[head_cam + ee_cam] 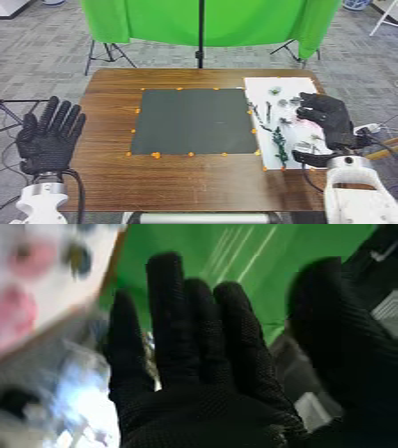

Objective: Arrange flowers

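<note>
Your right black-gloved robot hand [329,117]: fingers extended, slightly spread. Your left robot hand [46,147]: spread wide. Long green leafy stem [281,145]: on the rectangular white sheet [258,86], right edge of the brown wooden counter [200,185]; likely light, pliant; pinch its central stalk gently.

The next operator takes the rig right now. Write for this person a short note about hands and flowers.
Left hand: open, by the table's left edge.
Right hand: open, over the white sheet's right side.
Things: pink flowers and green sprig on the white sheet.
Done: no arrangement that I can make out.
To do: probably all the arranging.
</note>
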Robot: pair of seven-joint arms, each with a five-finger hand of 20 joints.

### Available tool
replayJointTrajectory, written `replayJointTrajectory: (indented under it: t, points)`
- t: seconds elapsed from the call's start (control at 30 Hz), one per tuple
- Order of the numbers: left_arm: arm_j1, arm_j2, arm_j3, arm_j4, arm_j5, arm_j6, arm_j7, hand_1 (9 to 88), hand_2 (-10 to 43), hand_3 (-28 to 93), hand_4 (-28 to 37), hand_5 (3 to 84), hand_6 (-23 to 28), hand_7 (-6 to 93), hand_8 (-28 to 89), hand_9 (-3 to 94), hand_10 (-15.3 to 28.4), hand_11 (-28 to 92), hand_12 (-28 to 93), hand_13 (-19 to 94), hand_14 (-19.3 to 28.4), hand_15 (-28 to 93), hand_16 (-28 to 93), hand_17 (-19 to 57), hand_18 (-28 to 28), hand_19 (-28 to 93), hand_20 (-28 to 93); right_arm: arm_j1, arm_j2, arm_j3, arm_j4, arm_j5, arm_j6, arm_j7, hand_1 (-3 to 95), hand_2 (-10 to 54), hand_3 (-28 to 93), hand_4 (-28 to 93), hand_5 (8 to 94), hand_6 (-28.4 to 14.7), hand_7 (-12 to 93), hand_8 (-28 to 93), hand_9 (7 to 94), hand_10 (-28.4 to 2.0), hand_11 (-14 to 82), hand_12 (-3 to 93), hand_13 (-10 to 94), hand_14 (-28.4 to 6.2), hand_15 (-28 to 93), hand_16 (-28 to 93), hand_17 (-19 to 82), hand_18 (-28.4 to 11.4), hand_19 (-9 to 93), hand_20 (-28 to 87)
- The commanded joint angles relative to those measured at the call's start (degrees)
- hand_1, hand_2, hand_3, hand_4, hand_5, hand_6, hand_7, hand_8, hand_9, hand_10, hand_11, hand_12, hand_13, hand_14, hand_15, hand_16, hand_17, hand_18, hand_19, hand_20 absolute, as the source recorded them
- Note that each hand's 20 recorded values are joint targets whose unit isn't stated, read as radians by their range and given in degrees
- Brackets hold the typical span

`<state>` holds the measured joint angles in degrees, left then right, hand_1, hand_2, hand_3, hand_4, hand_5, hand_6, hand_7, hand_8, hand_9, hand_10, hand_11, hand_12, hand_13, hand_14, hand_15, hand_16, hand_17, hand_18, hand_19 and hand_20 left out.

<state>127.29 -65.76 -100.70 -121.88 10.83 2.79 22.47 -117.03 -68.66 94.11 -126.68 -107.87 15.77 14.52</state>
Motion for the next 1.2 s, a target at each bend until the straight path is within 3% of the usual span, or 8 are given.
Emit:
replayJointTrajectory:
  t: [0.03, 0.13, 0.3, 0.57, 0.73, 0.97, 1.1, 1.2]
  points:
    - [0.11, 0.12, 0.71, 0.28, -0.35, 0.71, -1.00, 25.1, 19.9, 70, -28.3, 41.7, 7.4, 5.2, -9, 34.3, 12.2, 13, 4, 25, 12.0, 18, -7, -6.3, 10.1, 27, 7, -1.23, 1.99, 0.10, -1.14, -32.37, -11.19, 6.50, 32.2, -9.5, 82, -28, 59.6, -4.2, 18, -15, 59.0, -14.6, 24.5, 15.7, 55, -12.2, 58, 18, 18, -20.1, 61, 20]
    - [0.08, 0.00, 0.73, 0.25, -0.74, 0.90, -0.97, 25.0, 19.8, 70, -28.3, 42.5, 7.9, 5.5, -9, 35.0, 12.6, 13, 4, 25, 12.3, 19, -7, -6.4, 10.2, 28, 7, -2.58, 3.28, -0.82, -1.30, -41.41, -13.22, 7.56, 21.5, -9.5, 77, -28, 65.6, -5.2, 21, -14, 61.4, -18.4, 31.4, 19.5, 55, -15.7, 64, 19, 20, -22.4, 69, 22]
    - [0.52, -0.07, 0.59, 0.03, -1.09, 1.55, -0.92, 24.6, 19.8, 70, -28.3, 43.2, 8.1, 5.7, -9, 35.7, 12.8, 14, 5, 25, 12.8, 20, -7, -6.5, 10.5, 28, 8, -2.01, 4.40, -2.47, -2.10, -43.35, -25.34, 11.99, 18.4, -9.5, 75, -28, 67.2, -5.1, 27, -14, 62.2, -19.2, 36.8, 22.8, 55, -16.6, 69, 20, 22, -24.0, 74, 23]
    - [0.69, -0.23, 0.62, 0.04, -2.03, 1.96, -1.28, 24.4, 19.8, 70, -28.3, 43.6, 8.3, 5.9, -9, 36.4, 12.9, 14, 5, 26, 12.9, 21, -7, -7.0, 11.2, 29, 8, -0.01, 5.70, -7.37, 1.12, -45.86, -27.93, 14.66, 17.7, -9.5, 74, -28, 64.5, -5.9, 25, -14, 59.8, -20.5, 35.5, 22.7, 53, -17.9, 68, 20, 21, -24.5, 74, 22]
    - [0.60, -0.26, 0.44, 0.03, -2.35, 2.29, -1.61, 24.4, 19.7, 71, -28.3, 43.9, 8.4, 6.1, -8, 36.6, 12.9, 14, 5, 26, 13.1, 21, -7, -7.0, 11.4, 30, 8, 2.82, 5.50, -11.24, 1.67, -45.20, -33.43, 19.66, 18.4, -9.5, 73, -28, 64.5, -6.5, 22, -14, 60.0, -20.6, 35.5, 22.6, 53, -18.1, 68, 19, 21, -24.9, 74, 21]
    - [0.45, -0.24, 0.39, 0.05, -2.61, 2.62, -1.32, 25.4, 20.1, 71, -28.3, 44.4, 8.5, 6.4, -9, 37.1, 13.1, 14, 6, 26, 13.0, 22, -7, -7.1, 11.5, 30, 8, 5.44, 5.15, -16.43, 6.14, -50.29, -30.78, 22.82, 23.3, -9.5, 73, -28, 64.6, -7.6, 18, -12, 60.5, -20.9, 34.1, 21.5, 54, -18.2, 67, 18, 21, -26.5, 75, 20]
    - [0.49, -0.31, 0.53, 0.10, -2.78, 3.04, -1.83, 25.2, 20.0, 71, -28.3, 44.5, 8.5, 6.5, -9, 37.3, 13.2, 15, 6, 26, 13.1, 22, -7, -7.1, 11.6, 30, 8, 4.59, 4.95, -17.92, 9.54, -53.41, -24.44, 21.94, 30.5, -9.5, 75, -28, 67.5, -6.4, 21, -12, 63.4, -19.9, 37.2, 21.8, 58, -16.8, 67, 18, 24, -26.7, 78, 21]
    - [0.52, -0.55, 0.52, 0.23, -3.08, 2.96, -1.86, 27.0, 20.0, 72, -28.3, 44.7, 8.5, 6.7, -9, 37.6, 13.2, 15, 6, 27, 13.0, 23, -7, -7.2, 11.8, 31, 9, 4.09, 5.22, -19.49, 10.55, -53.78, -23.61, 21.17, 37.2, -9.5, 78, -28, 71.5, -4.2, 23, -13, 69.2, -17.8, 37.4, 21.5, 63, -15.0, 66, 19, 27, -26.7, 80, 20]
